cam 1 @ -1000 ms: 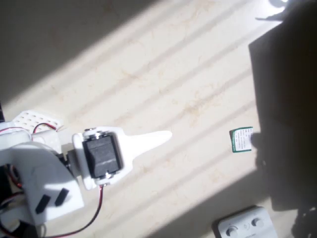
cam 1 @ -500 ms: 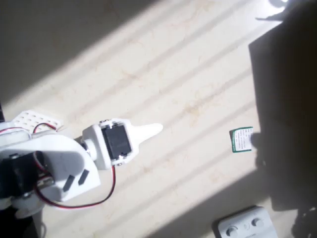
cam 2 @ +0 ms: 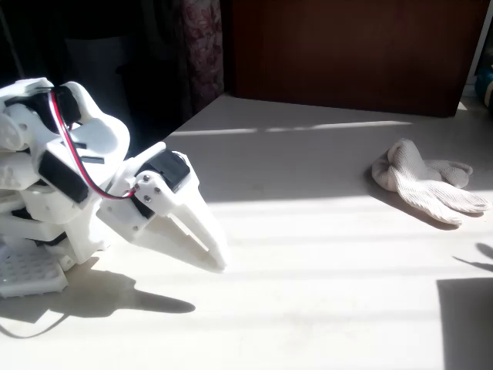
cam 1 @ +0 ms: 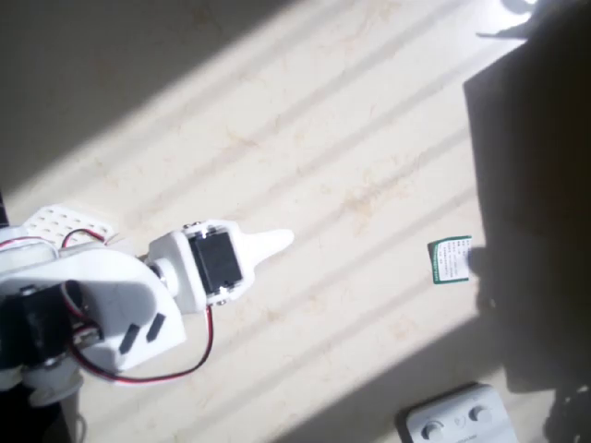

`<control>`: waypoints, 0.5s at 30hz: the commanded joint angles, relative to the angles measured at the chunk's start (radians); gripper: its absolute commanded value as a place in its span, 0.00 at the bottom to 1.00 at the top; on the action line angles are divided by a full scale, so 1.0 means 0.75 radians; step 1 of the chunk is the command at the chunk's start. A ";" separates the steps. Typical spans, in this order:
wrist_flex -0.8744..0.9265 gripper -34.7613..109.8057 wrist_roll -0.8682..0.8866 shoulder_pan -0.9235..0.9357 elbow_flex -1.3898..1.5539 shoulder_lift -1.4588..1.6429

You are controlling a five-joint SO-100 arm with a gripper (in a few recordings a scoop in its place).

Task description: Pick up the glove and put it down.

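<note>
Drawn slightly back, white plastic gripper (cam 2: pixel 216 258) sits far from knit glove (cam 2: pixel 424 181).

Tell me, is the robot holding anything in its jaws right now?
No, nothing. The gripper is shut and empty, low over the table near the arm. The glove lies far off on the table, untouched.

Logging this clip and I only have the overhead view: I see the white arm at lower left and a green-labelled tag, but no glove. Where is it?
Observer: In the fixed view the glove lies on the table at the right, crumpled, fingers pointing right.
Operator: Is the gripper near it?
Observer: No. The gripper is far left of it, with bare sunlit table between them.
Operator: Holding anything?
Observer: Nothing; its fingers lie together, tips pointing down at the tabletop.
</note>
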 commanded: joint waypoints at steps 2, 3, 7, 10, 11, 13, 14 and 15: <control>0.133 0.24 0.000 -0.008 -0.055 0.008; 0.157 0.24 0.000 -0.008 -0.059 0.008; 0.237 0.24 0.000 -0.008 -0.061 0.008; 0.274 0.24 0.010 -0.006 -0.074 0.008; 0.274 0.24 0.010 -0.006 -0.076 0.008; 0.274 0.24 0.010 -0.006 -0.076 0.008; 0.274 0.24 0.010 -0.006 -0.078 0.008; 0.274 0.24 0.008 -0.004 -0.078 0.008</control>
